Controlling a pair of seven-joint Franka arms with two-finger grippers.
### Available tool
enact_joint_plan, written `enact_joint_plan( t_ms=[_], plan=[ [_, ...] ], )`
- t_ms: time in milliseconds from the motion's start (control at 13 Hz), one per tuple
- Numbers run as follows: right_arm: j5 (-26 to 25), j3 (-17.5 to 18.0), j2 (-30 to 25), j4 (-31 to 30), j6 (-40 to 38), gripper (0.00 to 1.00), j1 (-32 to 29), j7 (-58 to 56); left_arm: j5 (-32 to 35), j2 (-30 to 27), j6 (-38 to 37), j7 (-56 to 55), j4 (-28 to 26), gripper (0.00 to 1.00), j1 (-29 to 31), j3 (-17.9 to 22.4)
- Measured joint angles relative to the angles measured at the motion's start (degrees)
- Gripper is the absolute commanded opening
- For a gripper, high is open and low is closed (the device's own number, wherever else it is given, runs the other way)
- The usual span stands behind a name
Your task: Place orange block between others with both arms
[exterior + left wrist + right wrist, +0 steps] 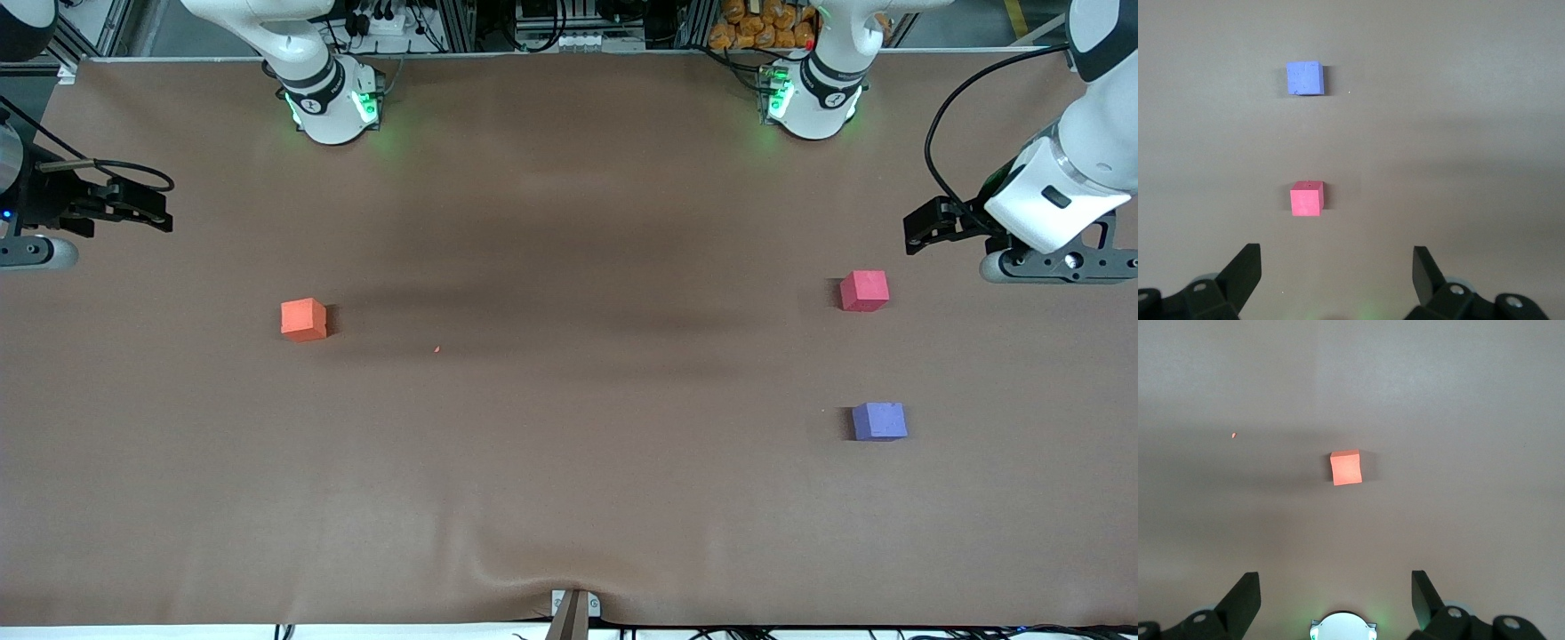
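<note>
The orange block (304, 319) (1346, 467) rests on the brown table cloth toward the right arm's end. At the left arm's end stand the others: a pinkish-red cube (864, 291) (1306, 199) and, nearer the front camera, a purple-blue cube (879, 420) (1304, 79), with a bare gap between them. My left gripper (929, 227) (1336, 257) hangs open and empty over the table's end, close to the pinkish-red cube. My right gripper (142, 206) (1335, 581) hangs open and empty over the table's other end, apart from the orange block.
A tiny orange crumb (436, 349) (1234, 435) lies beside the orange block, toward the middle. The arm bases (333, 102) (811, 98) glow green along the table's edge farthest from the front camera. The cloth wrinkles at the near edge (573, 587).
</note>
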Motion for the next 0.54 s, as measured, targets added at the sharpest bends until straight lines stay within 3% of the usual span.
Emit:
enact_joint_plan(
  t_ms=[537],
  plan=[
    [0.0, 0.0, 0.0, 0.0, 0.0, 1.00, 0.0, 0.0, 3.6, 0.3, 0.0, 0.2, 0.0, 1.00, -0.4, -0.2]
  ],
)
